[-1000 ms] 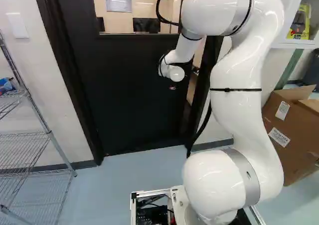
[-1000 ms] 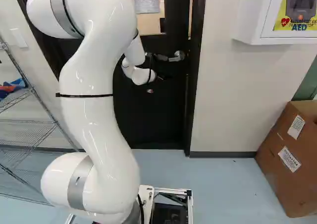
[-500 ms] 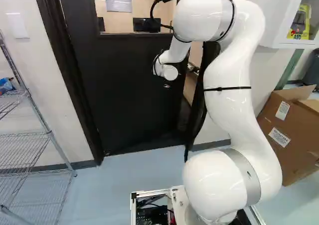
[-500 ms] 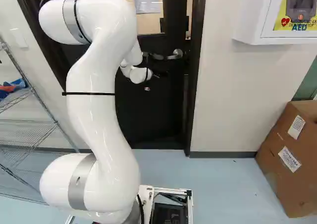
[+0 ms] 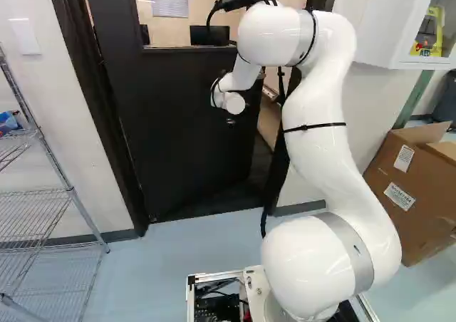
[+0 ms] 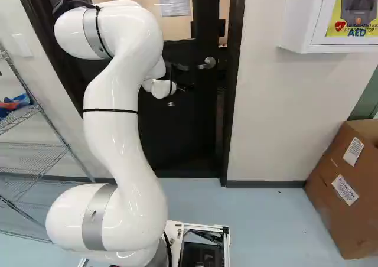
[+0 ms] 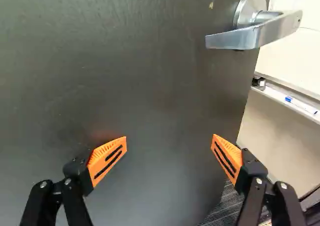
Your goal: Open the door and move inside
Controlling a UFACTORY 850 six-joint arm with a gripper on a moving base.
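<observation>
Door (image 7: 135,76) ahead of the splayed pincer (image 6: 184,88), handle (image 7: 245,37) off to one side

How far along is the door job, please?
Done: the door is ajar, the room beyond showing past its edge. In hand: the open gripper faces it, handle ungripped, probably to push. Left: opening wider, then driving the base inside from this side.
</observation>
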